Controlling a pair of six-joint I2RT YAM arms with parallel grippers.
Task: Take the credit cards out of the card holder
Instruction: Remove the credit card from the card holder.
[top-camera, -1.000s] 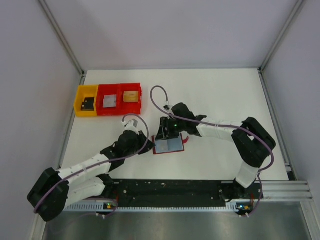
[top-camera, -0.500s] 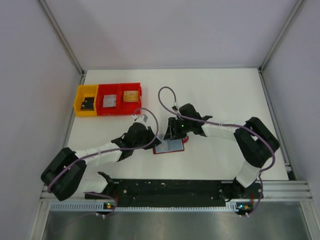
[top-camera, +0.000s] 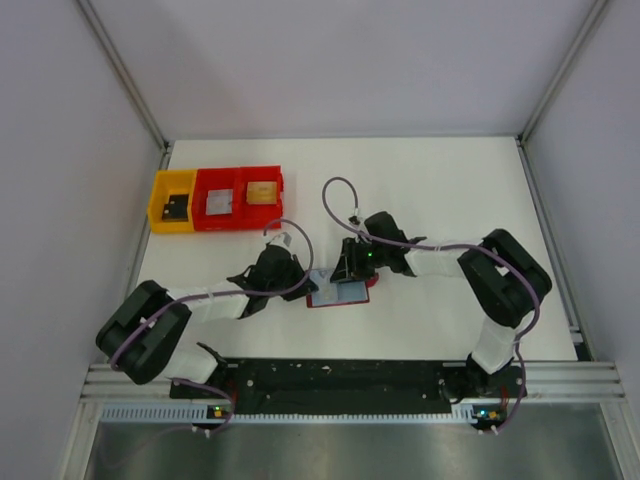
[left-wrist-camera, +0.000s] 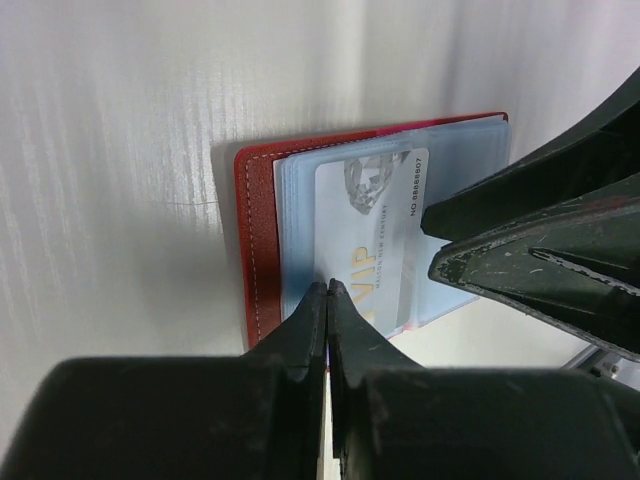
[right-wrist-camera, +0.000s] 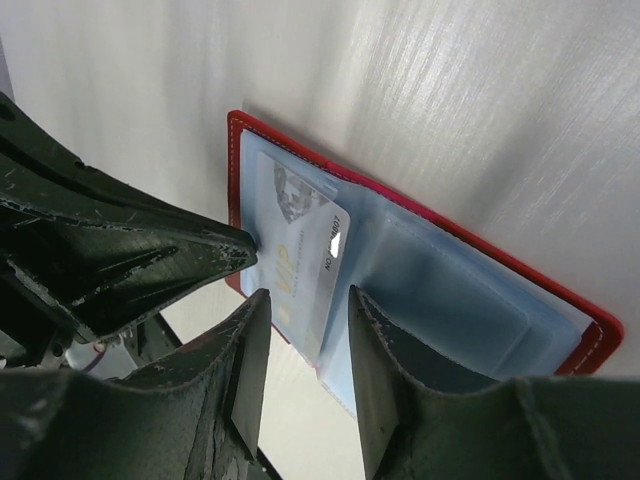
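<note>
**Left jaws have closed at the card's edge: check the pinch before you pull**

Your left gripper (left-wrist-camera: 328, 290) was standing off to the left of the card holder (left-wrist-camera: 256, 230) a second ago. It has since swung in to the holder's left edge, and its jaws have come fully together. Their tips now sit right at the edge of the pale VIP card (left-wrist-camera: 372, 240). You cannot tell from either wrist view whether that edge is actually caught between them or whether they closed just short of it.

Your right gripper (right-wrist-camera: 308, 295) has stayed over the holder and its jaws have narrowed. They are still apart, with the card's end showing in the gap, and its fingertips rest on or just above the blue pockets.

The card holder lies open and flat on the white table (top-camera: 450, 180), between the two grippers and near the middle. It is roughly where it lay a second ago. The card is still in the blue sleeves, so nothing is out yet.

This looks like the start of the extraction, with the right side steadying the holder while the left draws. If the left jaws missed the edge, a pull will slide off or drag the whole holder.
</note>
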